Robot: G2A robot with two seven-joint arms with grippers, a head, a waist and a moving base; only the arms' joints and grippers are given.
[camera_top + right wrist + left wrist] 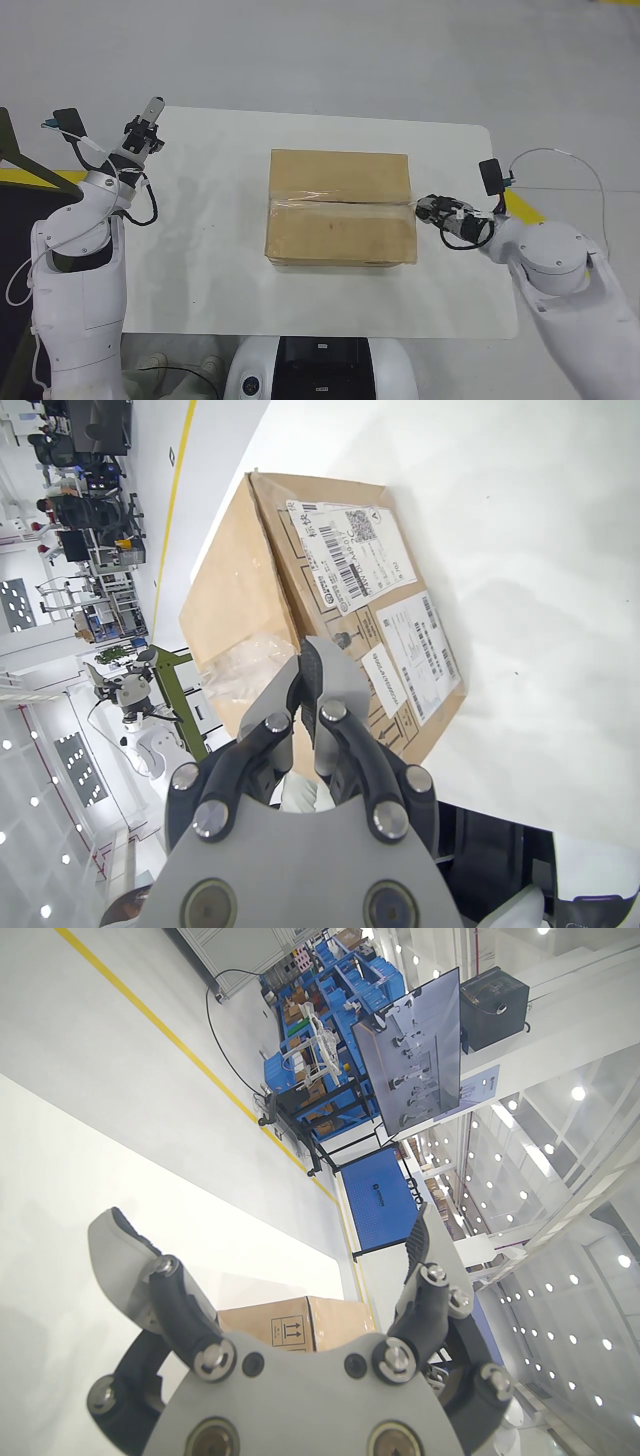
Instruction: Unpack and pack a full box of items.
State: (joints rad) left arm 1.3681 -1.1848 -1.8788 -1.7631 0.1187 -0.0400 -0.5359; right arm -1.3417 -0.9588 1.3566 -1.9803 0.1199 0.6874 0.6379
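Observation:
A closed cardboard box (340,205) lies in the middle of the white table (200,260), with a strip of clear tape (340,198) along its top seam. My right gripper (424,205) is at the box's right end, level with the seam. In the right wrist view the gripper (302,657) is shut, pinching the crumpled loose end of the tape (247,662) at the top edge of the box (235,590). My left gripper (155,112) is held up over the table's far left corner, well away from the box. Its jaws (270,1223) stand wide open and hold nothing.
White shipping labels (350,550) cover the box's right end face. Bare table surface (500,500) surrounds the box on all sides. In the left wrist view a corner of the box (300,1323) shows behind the gripper.

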